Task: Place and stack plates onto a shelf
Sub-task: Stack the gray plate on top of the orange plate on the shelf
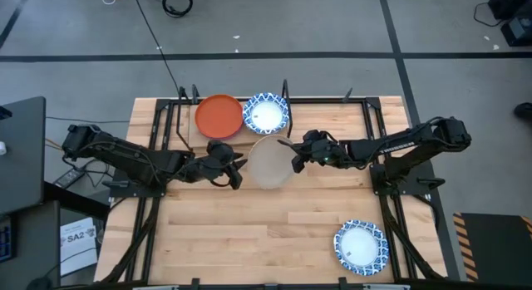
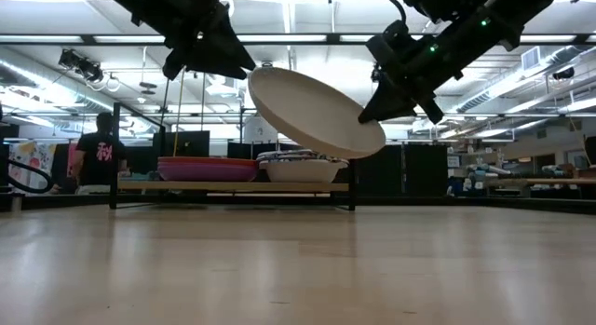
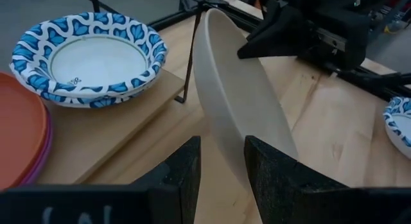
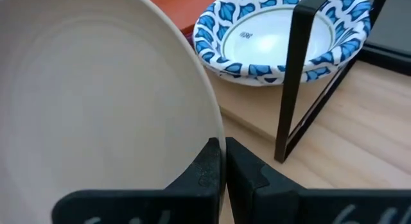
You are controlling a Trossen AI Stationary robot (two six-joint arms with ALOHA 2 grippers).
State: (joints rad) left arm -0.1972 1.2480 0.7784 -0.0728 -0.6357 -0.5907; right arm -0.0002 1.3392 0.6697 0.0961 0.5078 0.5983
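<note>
A beige plate (image 1: 268,161) hangs tilted above the table, in front of the shelf (image 2: 140,186). Its left edge is high and its right edge low. My right gripper (image 4: 223,166) is shut on the plate's right rim. My left gripper (image 3: 221,166) stands open at the plate's left rim, which runs into the gap between its fingers. On the shelf plank rest a stack of orange and purple plates (image 1: 219,115) and, to its right, a blue-and-white plate (image 1: 266,113). Another blue-and-white plate (image 1: 361,246) lies flat on the table at the near right. My right gripper pinches the beige plate's right rim (image 4: 215,131) between its two fingers, one on the hollow face and one on the underside. The fingers come from the table's right, slanting down. The plate is lifted clear and tilted, rising toward the left. My left gripper has the plate's left rim (image 3: 225,144) between its open fingers; I cannot tell whether they touch it.
Thin black upright posts (image 4: 292,76) of the shelf frame stand close to the held plate, and black frame bars run along both sides of the table. Bare wooden table top (image 1: 249,232) lies toward the near edge. A person (image 2: 100,157) stands in the room behind.
</note>
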